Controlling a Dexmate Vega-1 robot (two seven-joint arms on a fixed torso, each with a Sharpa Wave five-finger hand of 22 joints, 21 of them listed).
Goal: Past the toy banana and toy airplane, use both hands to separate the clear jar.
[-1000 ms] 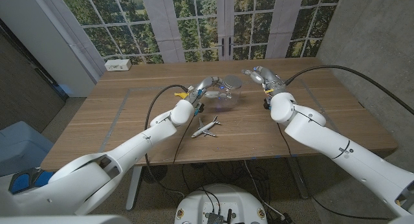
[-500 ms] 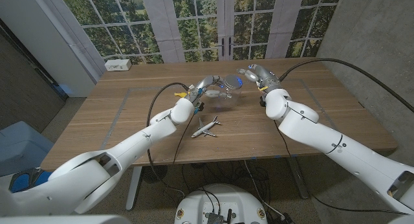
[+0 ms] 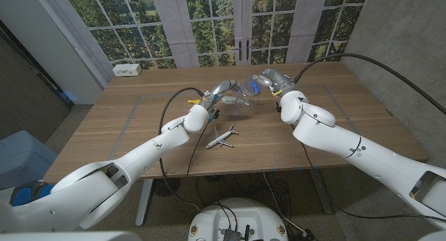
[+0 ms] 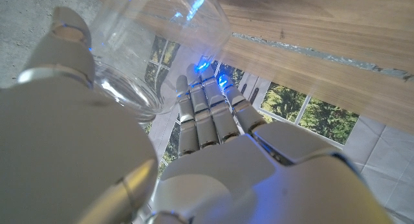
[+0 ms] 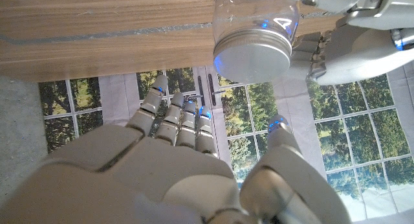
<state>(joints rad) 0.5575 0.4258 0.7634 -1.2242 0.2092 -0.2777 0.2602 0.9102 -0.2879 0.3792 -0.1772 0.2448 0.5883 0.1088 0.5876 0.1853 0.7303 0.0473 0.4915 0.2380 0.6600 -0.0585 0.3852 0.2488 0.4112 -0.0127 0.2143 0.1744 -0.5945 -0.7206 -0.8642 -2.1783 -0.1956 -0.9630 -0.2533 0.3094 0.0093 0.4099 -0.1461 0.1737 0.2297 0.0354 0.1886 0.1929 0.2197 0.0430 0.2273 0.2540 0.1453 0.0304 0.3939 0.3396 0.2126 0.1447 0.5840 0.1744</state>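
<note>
Clear jar [image 3: 240,101] sits at the far middle of the wooden bench [image 3: 125,129], beyond the toy airplane [image 3: 221,136] and just beside the toy banana [image 3: 198,99]. The left robot hand [image 3: 221,95] grips the jar body: the left wrist view shows the glass [image 4: 149,49] against the palm with the thumb wrapped on one side. The right wrist view shows the jar's metal screw lid [image 5: 252,56] facing the right robot hand [image 5: 194,153], whose fingers are spread and hold nothing, lid still apart from them. In the head view the right robot hand [image 3: 268,82] hangs just beside the jar's lid end. A white box [image 3: 127,70] lies at the bench's far left edge.
</note>
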